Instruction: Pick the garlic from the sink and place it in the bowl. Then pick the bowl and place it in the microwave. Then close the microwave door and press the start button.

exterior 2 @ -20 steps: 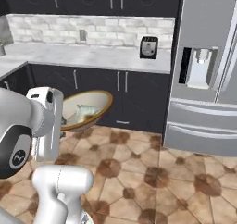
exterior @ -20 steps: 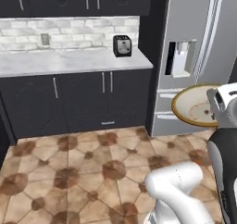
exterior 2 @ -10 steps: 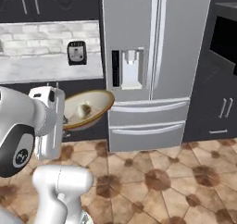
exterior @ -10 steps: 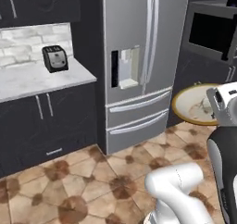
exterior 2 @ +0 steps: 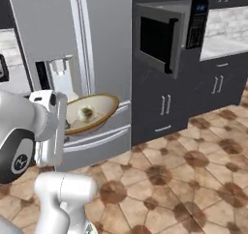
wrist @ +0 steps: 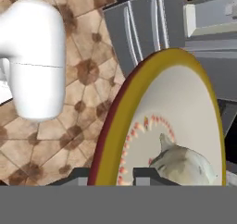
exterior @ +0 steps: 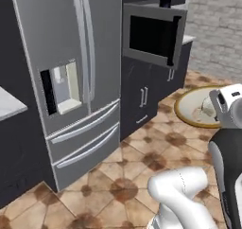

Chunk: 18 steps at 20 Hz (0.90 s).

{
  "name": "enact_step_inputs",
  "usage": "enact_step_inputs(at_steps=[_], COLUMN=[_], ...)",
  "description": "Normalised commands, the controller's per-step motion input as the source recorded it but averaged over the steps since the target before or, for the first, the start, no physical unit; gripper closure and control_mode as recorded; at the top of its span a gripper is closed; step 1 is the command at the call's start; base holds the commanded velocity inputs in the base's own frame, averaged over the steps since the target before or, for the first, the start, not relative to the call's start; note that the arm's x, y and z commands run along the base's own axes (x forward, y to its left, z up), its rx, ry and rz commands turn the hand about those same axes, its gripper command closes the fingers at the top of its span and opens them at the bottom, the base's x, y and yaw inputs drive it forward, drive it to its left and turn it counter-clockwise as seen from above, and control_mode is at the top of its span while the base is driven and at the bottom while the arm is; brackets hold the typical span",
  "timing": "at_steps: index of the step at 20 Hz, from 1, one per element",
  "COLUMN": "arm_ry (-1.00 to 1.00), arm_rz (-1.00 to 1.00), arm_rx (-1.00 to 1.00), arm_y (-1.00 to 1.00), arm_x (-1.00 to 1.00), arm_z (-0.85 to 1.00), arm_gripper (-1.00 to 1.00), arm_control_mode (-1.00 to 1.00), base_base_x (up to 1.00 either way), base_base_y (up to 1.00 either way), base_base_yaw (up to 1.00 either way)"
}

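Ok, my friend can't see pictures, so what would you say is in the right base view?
A white robot arm carries a tan bowl with a small garlic bulb inside, its end effector clamped on the rim. Behind stands a steel fridge, and to its right a microwave with its microwave door swung open, above dark cabinets and a brown tiled floor.

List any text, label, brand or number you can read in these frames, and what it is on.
No text can be read.
Microwave panel: small blue display and button marks, too blurred to read.
Fridge dispenser: no lettering shows.
Bowl: a ring of reddish marks inside in the hand view, a pattern, not letters.
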Motion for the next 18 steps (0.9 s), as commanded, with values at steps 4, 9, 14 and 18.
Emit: enact_step_inputs(at_steps=[4,9,14,18], arm_ry=[0.0,0.0,0.0,0.0], arm_rz=[0.0,0.0,0.0,0.0], arm_rx=[0.0,0.0,0.0,0.0], arm_y=[0.0,0.0,0.0,0.0], arm_x=[0.0,0.0,0.0,0.0], arm_z=[0.0,0.0,0.0,0.0], arm_gripper=[1.0,1.0,1.0,1.0], arm_control_mode=[1.0,1.0,1.0,1.0], base_base_x=[0.09,0.23,0.98,0.94], base_base_y=[-1.0,-0.96,-0.49,-0.25], base_base_yaw=[-0.51,-0.45,-0.41,-0.43])
